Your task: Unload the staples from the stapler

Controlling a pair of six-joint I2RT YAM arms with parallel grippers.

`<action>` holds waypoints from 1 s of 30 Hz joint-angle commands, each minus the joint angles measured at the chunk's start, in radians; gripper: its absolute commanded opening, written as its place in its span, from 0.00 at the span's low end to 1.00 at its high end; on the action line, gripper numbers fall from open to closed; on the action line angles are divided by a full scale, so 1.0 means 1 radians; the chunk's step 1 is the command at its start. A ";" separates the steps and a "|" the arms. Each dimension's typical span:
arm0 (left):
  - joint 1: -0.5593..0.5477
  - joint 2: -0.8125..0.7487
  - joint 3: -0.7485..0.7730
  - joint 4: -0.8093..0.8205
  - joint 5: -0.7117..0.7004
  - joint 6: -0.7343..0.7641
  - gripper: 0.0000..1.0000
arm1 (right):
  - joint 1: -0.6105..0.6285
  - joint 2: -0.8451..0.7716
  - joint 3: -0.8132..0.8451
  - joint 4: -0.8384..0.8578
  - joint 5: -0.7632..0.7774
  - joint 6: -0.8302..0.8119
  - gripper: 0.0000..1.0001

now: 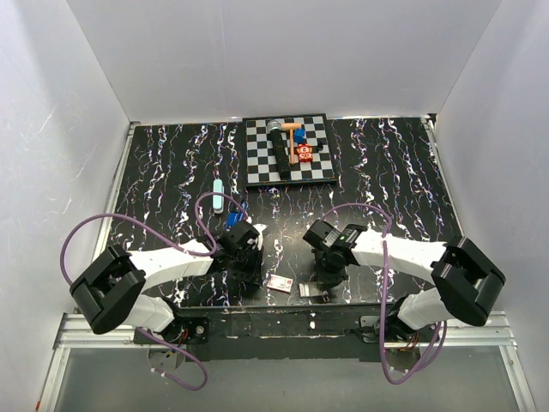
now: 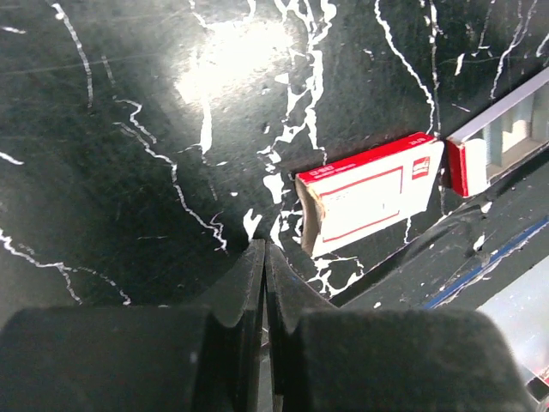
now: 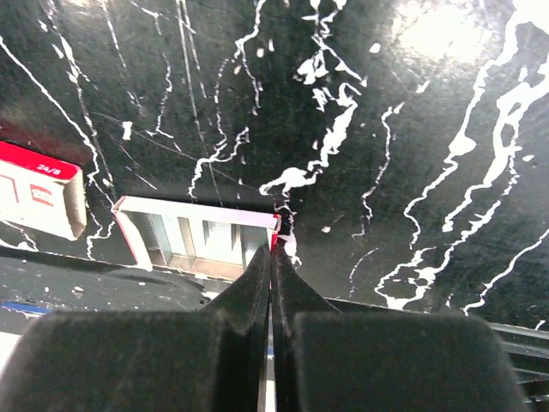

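A small dark-blue stapler (image 1: 233, 218) lies just behind my left wrist, partly hidden by the arm and its cable; neither wrist view shows it. A red-and-white staple box sleeve (image 1: 280, 284) lies near the front edge, with its open tray (image 1: 313, 293) beside it. My left gripper (image 2: 264, 249) is shut and empty, its tips just left of the sleeve (image 2: 369, 193). My right gripper (image 3: 271, 253) is shut, its tips at the right end corner of the tray (image 3: 197, 236). The sleeve (image 3: 39, 197) lies left of it.
A pale-blue oblong piece (image 1: 219, 196) lies behind the stapler. A checkerboard (image 1: 322, 171) at the back centre holds a hammer (image 1: 283, 127), a long black piece and small blue and red items. White walls enclose the table on three sides.
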 commanded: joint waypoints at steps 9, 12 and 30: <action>-0.030 0.046 -0.002 0.059 0.024 -0.023 0.00 | 0.015 0.067 0.072 0.035 -0.062 -0.018 0.01; -0.038 0.051 -0.004 0.062 0.026 -0.026 0.00 | 0.015 0.083 0.084 0.036 -0.067 -0.022 0.01; -0.075 0.068 -0.008 0.069 0.020 -0.045 0.00 | 0.015 0.128 0.124 0.036 -0.041 0.003 0.01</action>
